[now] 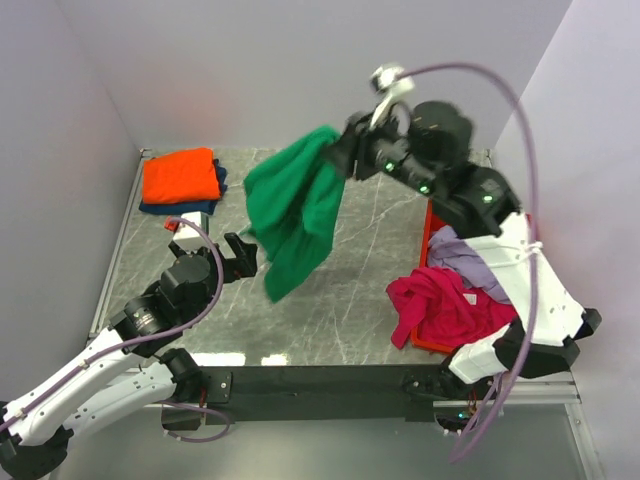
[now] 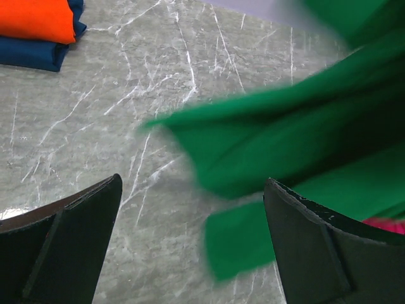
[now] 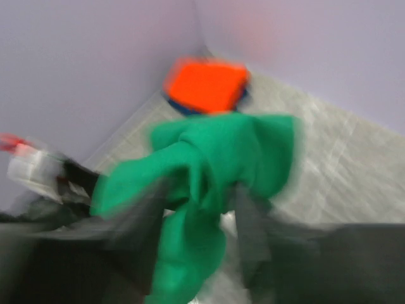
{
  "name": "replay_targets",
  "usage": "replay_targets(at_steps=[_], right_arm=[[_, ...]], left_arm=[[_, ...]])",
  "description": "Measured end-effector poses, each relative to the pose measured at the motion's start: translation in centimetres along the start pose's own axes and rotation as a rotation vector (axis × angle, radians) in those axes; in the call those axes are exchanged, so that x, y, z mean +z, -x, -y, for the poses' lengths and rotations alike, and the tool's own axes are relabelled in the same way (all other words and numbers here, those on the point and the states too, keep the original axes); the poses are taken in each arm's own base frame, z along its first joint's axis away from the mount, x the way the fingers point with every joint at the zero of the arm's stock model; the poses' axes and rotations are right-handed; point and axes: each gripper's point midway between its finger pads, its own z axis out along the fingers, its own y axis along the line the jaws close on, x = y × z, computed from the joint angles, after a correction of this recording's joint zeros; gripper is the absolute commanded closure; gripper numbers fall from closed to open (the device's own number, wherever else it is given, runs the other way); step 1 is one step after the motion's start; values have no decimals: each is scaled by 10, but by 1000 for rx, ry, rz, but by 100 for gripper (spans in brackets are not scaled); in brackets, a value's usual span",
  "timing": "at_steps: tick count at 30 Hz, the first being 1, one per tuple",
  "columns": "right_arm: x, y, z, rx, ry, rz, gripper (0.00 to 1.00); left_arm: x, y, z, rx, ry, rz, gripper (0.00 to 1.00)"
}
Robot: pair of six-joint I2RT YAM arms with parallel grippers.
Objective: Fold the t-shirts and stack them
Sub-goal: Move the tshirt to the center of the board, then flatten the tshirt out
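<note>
My right gripper (image 1: 343, 150) is opening on the bright green t-shirt (image 1: 295, 210) high over the middle of the table, the cloth hanging down; the right wrist view (image 3: 209, 190) shows it bunched between the jaws, blurred. My left gripper (image 1: 240, 252) is open and empty, just left of the shirt's lower end, which shows in the left wrist view (image 2: 297, 145). The orange t-shirt (image 1: 180, 176) lies folded on the folded navy blue t-shirt (image 1: 205, 207) at the back left. The magenta t-shirt (image 1: 440, 305) and pale lilac t-shirt (image 1: 465, 262) lie crumpled in the bin.
The red plastic bin (image 1: 428, 228) stands at the table's right edge, under my right arm. Pale walls close the back and both sides. The table (image 1: 370, 250) is grey marble.
</note>
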Motion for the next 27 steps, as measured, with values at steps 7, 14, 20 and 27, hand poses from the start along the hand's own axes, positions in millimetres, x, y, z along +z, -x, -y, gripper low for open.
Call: replay_targets(at_steps=[7,14,20,27], right_arm=[[13,-180,79,73,-361,-377,10],[-94,-360,141,72,-756,-840,9],[-136,-377,143,124,-830,-848,8],[-143,-395,154,110,-921,-882,22]], left_arm=[[0,-1,-1,3,4,-1,1],[1,-2,-1,7,6,-4,1],[2,-4,-1,12,7,-9,1],[2,-3,0,10,3,-9,1]])
